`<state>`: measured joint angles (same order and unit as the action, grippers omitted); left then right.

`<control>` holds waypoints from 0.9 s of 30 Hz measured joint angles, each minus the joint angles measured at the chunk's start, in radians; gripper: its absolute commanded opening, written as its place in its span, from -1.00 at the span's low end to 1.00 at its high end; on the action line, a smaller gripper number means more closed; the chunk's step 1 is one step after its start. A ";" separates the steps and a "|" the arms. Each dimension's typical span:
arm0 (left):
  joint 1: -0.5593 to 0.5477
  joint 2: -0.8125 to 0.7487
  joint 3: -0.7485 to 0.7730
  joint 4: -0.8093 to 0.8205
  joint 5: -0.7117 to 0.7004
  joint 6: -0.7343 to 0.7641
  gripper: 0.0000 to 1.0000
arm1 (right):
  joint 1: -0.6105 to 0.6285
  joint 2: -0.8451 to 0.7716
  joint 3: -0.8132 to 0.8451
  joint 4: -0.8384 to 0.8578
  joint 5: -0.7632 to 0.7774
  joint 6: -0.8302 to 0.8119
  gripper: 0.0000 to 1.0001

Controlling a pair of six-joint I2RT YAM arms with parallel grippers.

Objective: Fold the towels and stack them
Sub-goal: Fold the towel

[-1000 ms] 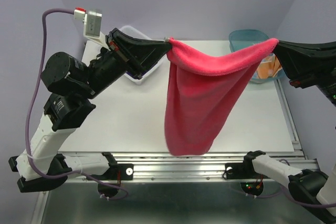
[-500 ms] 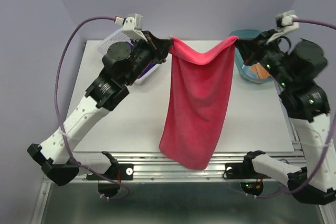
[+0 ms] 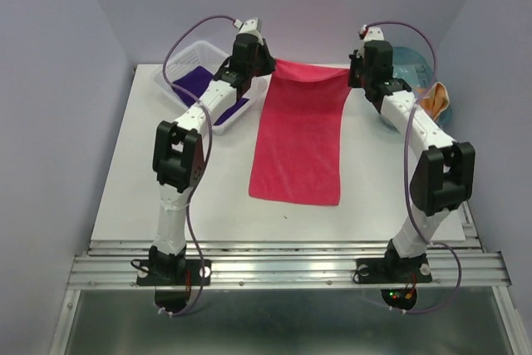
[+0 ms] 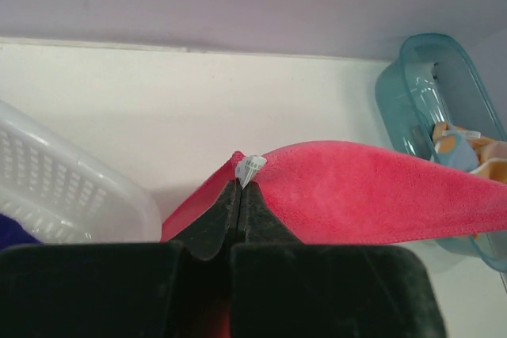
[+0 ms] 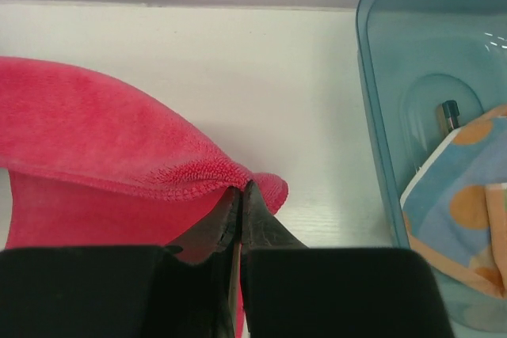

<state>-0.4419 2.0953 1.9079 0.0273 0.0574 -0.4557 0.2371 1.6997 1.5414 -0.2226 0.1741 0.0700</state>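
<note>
The pink-red towel (image 3: 299, 135) lies stretched lengthwise on the table, its far edge held up. My left gripper (image 3: 268, 62) is shut on its far left corner (image 4: 252, 169), by a small white tag. My right gripper (image 3: 352, 72) is shut on its far right corner (image 5: 265, 186). The dark purple towel (image 3: 199, 85) lies in a white basket (image 3: 170, 81) at the back left. The orange spotted towel (image 3: 434, 99) lies in a teal tub (image 3: 416, 60) at the back right, and it also shows in the right wrist view (image 5: 463, 195).
The white table (image 3: 150, 172) ends at a metal rail (image 3: 283, 268) in front. Both arms reach far toward the back wall. The basket (image 4: 63, 187) is just left of my left gripper, the tub (image 5: 380, 77) just right of my right gripper.
Both arms have swung from high near the camera out to the back of the table. The pink-red towel, which hung down between them, now lies laid out on the table.
</note>
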 measured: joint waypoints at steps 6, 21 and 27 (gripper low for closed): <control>0.003 0.145 0.181 -0.020 -0.006 0.039 -1.00 | -0.106 0.176 0.085 0.076 -0.071 -0.016 -0.99; 0.003 0.084 0.044 -0.021 -0.005 0.061 -1.00 | -0.124 0.113 0.036 0.048 -0.277 -0.098 -0.99; 0.003 -0.054 -0.149 -0.049 -0.005 0.044 -1.00 | -0.124 -0.051 -0.098 -0.009 -0.329 -0.099 -0.99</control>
<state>-0.4385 2.0415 1.7588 -0.0216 0.0528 -0.4118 0.1135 1.6489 1.4437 -0.2317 -0.1547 -0.0292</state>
